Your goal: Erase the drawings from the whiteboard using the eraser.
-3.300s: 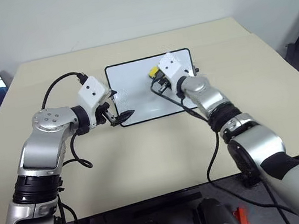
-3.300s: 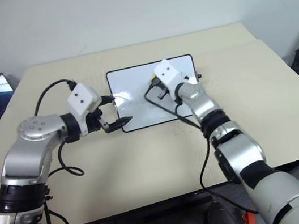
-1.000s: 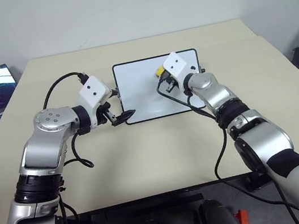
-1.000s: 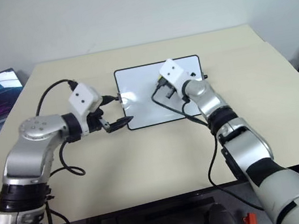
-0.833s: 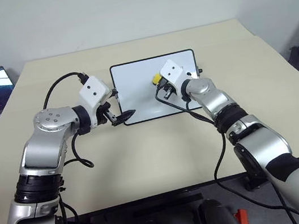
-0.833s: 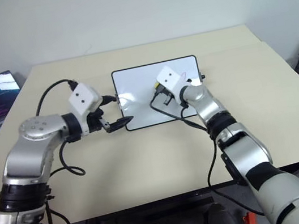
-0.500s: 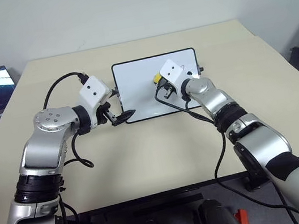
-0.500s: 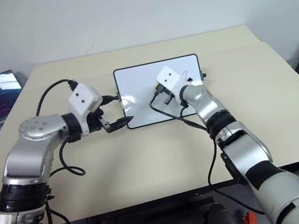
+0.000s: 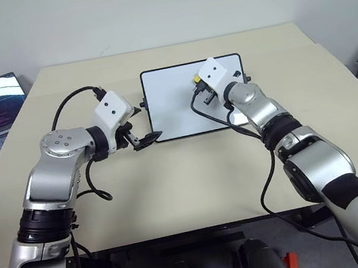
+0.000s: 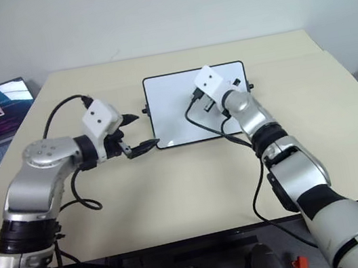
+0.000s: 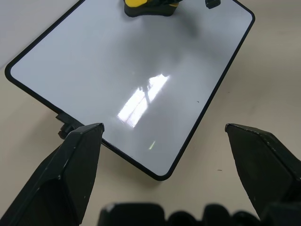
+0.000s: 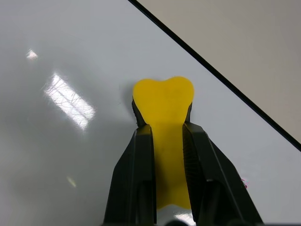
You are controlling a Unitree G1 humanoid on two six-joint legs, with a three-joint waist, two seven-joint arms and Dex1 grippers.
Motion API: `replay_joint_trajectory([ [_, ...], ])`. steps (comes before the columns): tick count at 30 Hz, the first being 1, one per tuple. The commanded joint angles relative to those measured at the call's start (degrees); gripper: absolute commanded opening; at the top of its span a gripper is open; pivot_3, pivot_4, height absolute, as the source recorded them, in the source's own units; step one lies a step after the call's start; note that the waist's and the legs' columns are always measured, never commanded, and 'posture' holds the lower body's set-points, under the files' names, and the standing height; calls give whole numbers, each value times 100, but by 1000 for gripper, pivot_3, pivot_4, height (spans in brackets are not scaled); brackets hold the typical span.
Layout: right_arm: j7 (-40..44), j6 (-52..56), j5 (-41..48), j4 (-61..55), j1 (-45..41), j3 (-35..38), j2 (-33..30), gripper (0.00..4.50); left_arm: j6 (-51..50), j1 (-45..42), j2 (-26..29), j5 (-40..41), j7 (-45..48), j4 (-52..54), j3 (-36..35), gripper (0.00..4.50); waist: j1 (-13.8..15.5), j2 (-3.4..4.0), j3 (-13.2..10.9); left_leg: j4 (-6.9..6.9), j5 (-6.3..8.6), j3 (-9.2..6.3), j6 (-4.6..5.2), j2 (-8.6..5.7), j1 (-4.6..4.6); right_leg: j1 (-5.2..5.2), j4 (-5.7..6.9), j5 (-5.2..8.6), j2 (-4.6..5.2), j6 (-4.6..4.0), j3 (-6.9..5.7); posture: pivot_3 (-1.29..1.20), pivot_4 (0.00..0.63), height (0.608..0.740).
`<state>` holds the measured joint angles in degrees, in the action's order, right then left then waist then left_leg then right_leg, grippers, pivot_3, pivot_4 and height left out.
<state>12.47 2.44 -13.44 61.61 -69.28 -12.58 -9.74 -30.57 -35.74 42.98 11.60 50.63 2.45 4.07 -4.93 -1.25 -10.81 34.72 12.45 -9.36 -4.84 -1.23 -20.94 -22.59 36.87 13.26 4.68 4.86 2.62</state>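
The right gripper (image 12: 164, 136) was clamped on one small yellow eraser (image 12: 163, 101), pressed against the single glossy white black-framed whiteboard (image 9: 174, 107) on the beige worktop (image 9: 172, 176). The left gripper (image 11: 162, 132) hung wide open and empty at the board's near left corner.

My two head eyes look forward and down from above my arms, taking in the whole tabletop (image 9: 192, 173) and the whiteboard (image 9: 174, 107) from some way off. My left wrist camera looks along my left claw (image 11: 162, 132) at that board from near. My right wrist camera sits right over the eraser (image 12: 163, 101), very close.
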Motion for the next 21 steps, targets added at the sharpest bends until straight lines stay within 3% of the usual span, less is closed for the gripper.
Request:
replay_joint_trajectory([
  [1, -176, 62, -124, 250, -73, 46, -202, 460, 100, -143, 61, 0, -25, 112, -180, 4500, 2, 1, -2, 0, 0, 0, 0, 0, -1, 0, -1, 0, 0, 0, 0, 0, 150, 740],
  [10, 43, -67, -61, 142, -128, 121, -184, 459, 116, -132, 66, -20, -26, 91, -169, 4500, -2, 1, -4, -14, 0, 0, 0, -1, -6, -7, -5, 1, 0, -1, 0, 0, 150, 740],
  [16, 808, 54, -114, -180, 85, -74, -126, 458, 121, -143, 57, -19, -16, 83, -156, 4500, -54, 0, -4, -42, 0, 8, 0, 2, -6, -28, -4, 1, 1, -1, 3, 0, 150, 740],
  [21, 1731, 210, -255, -995, 738, -436, -225, 456, 126, -136, 81, -31, -25, 87, -173, 4500, -106, 0, -3, -75, 0, 13, 0, 9, -8, -55, 1, -11, 0, 23, 1, 0, 150, 740],
])
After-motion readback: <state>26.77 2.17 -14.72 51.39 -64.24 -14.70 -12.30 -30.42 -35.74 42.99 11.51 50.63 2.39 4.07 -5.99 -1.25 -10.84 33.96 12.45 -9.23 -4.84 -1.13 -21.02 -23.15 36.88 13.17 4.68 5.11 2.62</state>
